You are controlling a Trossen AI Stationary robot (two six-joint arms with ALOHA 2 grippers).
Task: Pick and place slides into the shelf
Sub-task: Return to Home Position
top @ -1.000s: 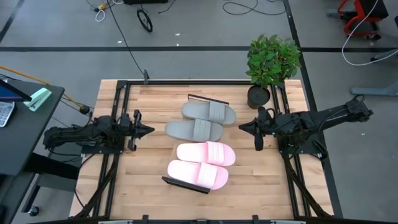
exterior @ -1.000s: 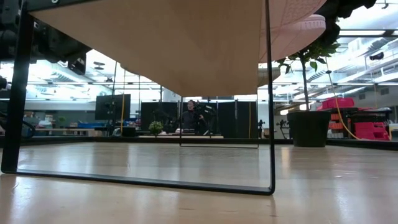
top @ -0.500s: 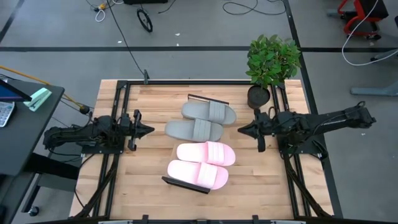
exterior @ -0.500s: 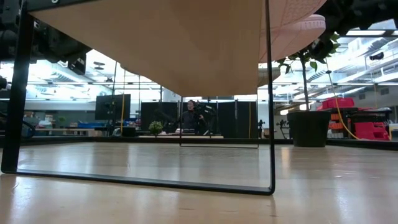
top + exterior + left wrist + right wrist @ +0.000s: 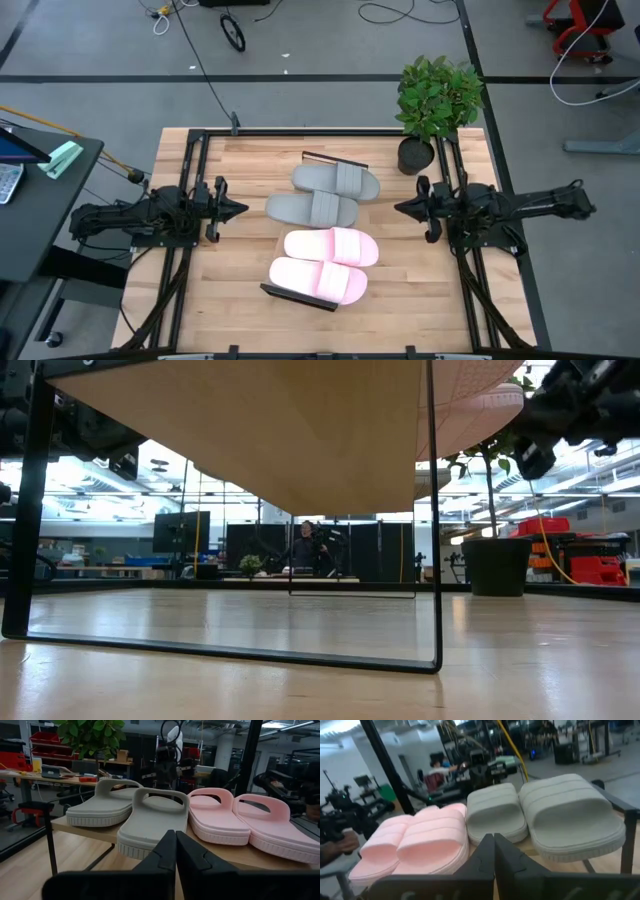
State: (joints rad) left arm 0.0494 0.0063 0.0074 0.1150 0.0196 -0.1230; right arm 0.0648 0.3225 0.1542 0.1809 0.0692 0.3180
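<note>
Four slides lie side by side on the shelf's wooden top (image 5: 283, 243) in the middle of the table, soles down: two grey ones (image 5: 337, 181) (image 5: 311, 209) at the far side and two pale pink ones (image 5: 332, 246) (image 5: 318, 281) at the near side. The low view shows the shelf's underside (image 5: 250, 430) and its thin black leg (image 5: 432, 560). My left gripper (image 5: 240, 210) is left of the shelf, shut and empty, pointing level at the slides (image 5: 152, 822). My right gripper (image 5: 400, 209) is right of the shelf, also shut and empty, facing them (image 5: 495, 810).
A potted plant (image 5: 435, 100) stands at the table's far right corner, just beyond my right arm. Black frame rails (image 5: 190, 290) run along both sides of the tabletop. A dark desk (image 5: 40, 200) stands off the table's left. A person (image 5: 303, 550) sits far behind in the room.
My right gripper has drawn back from the shelf toward the table's right edge and sunk, tipping toward level; in the low view it has come down into sight at the upper right. The slides and my left arm have kept still.
</note>
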